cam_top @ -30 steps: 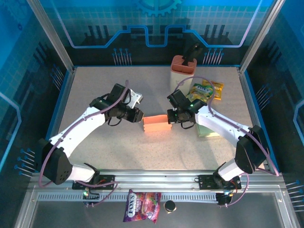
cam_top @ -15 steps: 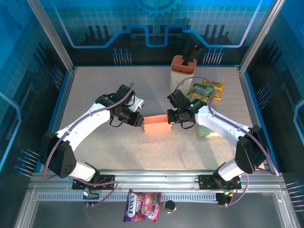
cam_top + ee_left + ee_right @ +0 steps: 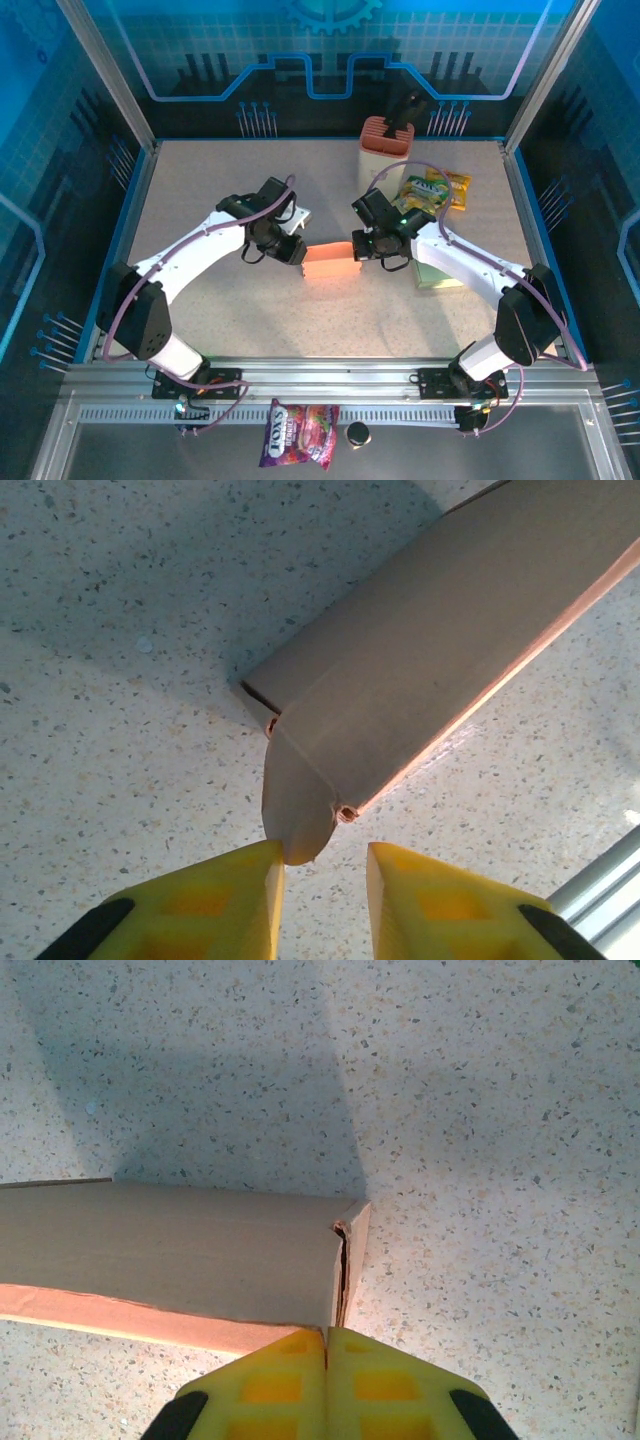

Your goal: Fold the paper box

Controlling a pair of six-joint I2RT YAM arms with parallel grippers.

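**Task item.** The paper box [image 3: 330, 261] lies at the centre of the desk [image 3: 200, 190], long axis running 9 to 3 o'clock, orange rim uppermost. In the left wrist view the box [image 3: 430, 680] shows a brown side wall and a rounded end flap pointing toward the fingers. In the right wrist view the box [image 3: 180, 1250] shows its other end, with a slit open at the corner.

**Left tool.** The left tool [image 3: 298, 252] sits at the box's 9 o'clock end. In its own camera the left tool [image 3: 325, 865] stands narrowly parted. The flap's tip sits at the mouth of that gap, against the inner edge of one yellow finger [image 3: 215, 900]. Nothing is clamped.

**Right tool.** The right tool [image 3: 358, 250] sits at the box's 3 o'clock end. In its own camera the right tool [image 3: 326, 1345] has its fingers pressed together, and the box's end-wall edge runs straight into the seam between them, so it pinches that wall.

**Other items.**
- An orange-topped holder [image 3: 387, 140] stands at 12 o'clock.
- Snack packets [image 3: 432, 190] lie at 1 o'clock.
- A pale green pad [image 3: 440, 275] lies at 3 o'clock, under the right arm.
- A candy bag [image 3: 298, 435] and a small black cap [image 3: 357, 434] rest on the grey surface in front of the front rail at 6 o'clock.
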